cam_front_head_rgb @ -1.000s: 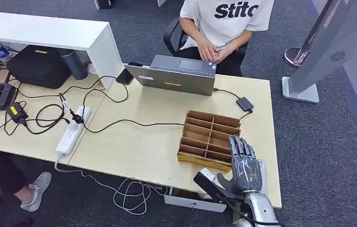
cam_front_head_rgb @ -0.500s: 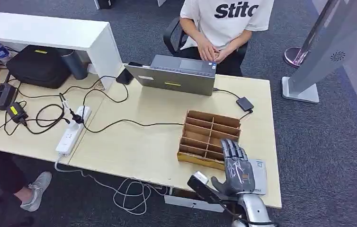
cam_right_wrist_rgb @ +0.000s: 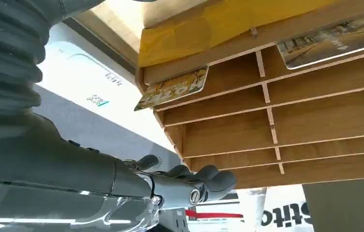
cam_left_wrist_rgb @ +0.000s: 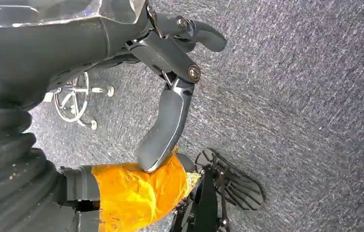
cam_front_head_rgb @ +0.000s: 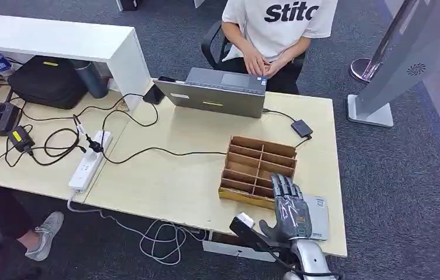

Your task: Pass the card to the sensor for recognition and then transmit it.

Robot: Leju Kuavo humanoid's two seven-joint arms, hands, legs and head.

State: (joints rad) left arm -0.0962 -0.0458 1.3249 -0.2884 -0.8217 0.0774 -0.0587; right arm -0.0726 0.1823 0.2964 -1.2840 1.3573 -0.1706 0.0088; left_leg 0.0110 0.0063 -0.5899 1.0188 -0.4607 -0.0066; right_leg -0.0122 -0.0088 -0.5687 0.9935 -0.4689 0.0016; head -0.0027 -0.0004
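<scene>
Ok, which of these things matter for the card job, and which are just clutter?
Job: right hand, wooden card rack, cards in its slots, flat grey pad beside the rack, probably the sensor.
Lying about: laptop, power strip, black bag, cables.

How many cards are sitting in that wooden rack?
2 that I can see in the rack: a yellow card in an end slot, and a grey card in another slot. The hand may hide more.

A silver forearm is seen ending in a grey right hand [cam_front_head_rgb: 290, 210] with dark fingers [cam_front_head_rgb: 282, 185]; black cable is looped at the wrist.
</scene>
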